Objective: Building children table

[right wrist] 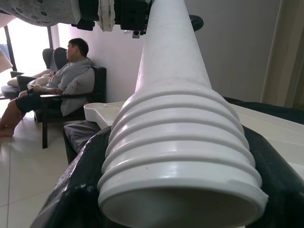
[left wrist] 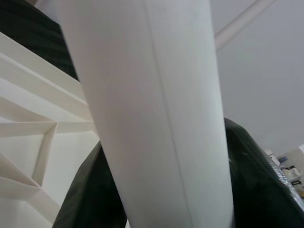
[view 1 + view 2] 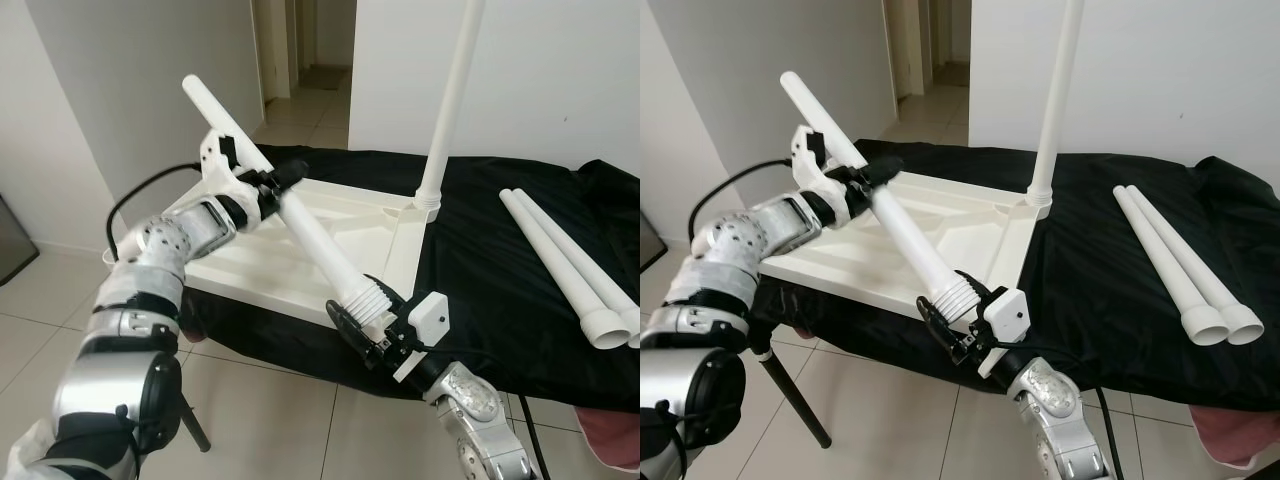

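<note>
I'm holding one white table leg (image 3: 310, 232) across both grippers, tilted over the upturned white tabletop (image 3: 290, 240) that lies on the black cloth (image 3: 480, 270). To do this step well, I judge I should bring the leg's ribbed threaded end (image 3: 368, 296) squarely over the tabletop's near corner socket, stand the leg upright before pressing, and only then twist, since a slanted start would likely cross the threads. My left gripper (image 3: 272, 186) is closed around the leg's upper shaft, and my right gripper (image 3: 362, 325) is clamped on the threaded end, just off the tabletop's near edge. One leg (image 3: 452, 100) already stands upright in the far corner socket. Two spare legs (image 3: 570, 265) lie side by side on the cloth, well apart to my right.
</note>
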### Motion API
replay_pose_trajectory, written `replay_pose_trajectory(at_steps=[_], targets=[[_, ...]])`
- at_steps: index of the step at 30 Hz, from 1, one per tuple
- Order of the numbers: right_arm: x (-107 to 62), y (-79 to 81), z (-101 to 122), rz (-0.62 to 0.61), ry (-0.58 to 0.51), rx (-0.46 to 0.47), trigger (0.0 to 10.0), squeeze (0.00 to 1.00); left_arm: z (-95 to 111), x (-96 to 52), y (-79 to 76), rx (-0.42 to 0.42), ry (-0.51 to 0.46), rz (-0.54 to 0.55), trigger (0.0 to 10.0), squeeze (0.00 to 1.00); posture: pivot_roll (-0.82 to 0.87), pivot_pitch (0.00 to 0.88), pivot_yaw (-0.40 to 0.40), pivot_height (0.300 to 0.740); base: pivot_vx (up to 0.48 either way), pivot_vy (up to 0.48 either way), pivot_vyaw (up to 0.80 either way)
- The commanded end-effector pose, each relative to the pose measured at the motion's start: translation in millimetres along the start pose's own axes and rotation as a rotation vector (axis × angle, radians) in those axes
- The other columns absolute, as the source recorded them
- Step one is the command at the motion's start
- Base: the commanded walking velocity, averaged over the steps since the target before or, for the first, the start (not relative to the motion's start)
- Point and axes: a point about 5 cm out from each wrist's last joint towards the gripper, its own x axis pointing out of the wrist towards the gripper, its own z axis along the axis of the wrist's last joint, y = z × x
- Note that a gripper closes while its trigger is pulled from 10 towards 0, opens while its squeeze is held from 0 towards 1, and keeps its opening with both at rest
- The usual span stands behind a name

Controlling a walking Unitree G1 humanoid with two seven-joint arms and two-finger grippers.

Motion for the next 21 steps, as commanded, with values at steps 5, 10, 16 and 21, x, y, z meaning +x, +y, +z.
replay_pose_trajectory(at_steps=[5, 10, 16, 21], targets=[[1.3, 1.5, 1.9, 0.008, -0.003, 0.014, 10.0, 0.0, 0.0, -1.0, -14.0, 0.026, 0.01, -0.291, 0.0, 0.0, -0.01, 0.02, 0.047, 0.74, 0.0, 0.0, 0.0], [0.7, 0.4, 0.3, 0.004, 0.003, 0.03, 10.0, 1.0, -0.9, 1.1, -11.3, 0.01, 0.014, -0.274, 0.0, 0.0, -0.01, 0.02, 0.041, 0.74, 0.0, 0.0, 0.0], [-2.7, -5.8, -0.4, -0.049, 0.014, 0.029, 10.0, 1.0, -0.5, 1.6, -9.9, 0.025, 0.007, -0.251, 10.0, 0.0, 0.0, 0.019, 0.031, 0.74, 0.0, 0.0, 0.0], [-4.9, -10.3, -0.3, -0.094, 0.024, 0.025, 10.0, 0.96, -3.3, 1.2, -10.2, 0.057, 0.023, -0.247, 10.0, 0.0, 0.0, 0.022, 0.031, 0.74, 0.0, 0.0, 0.0]])
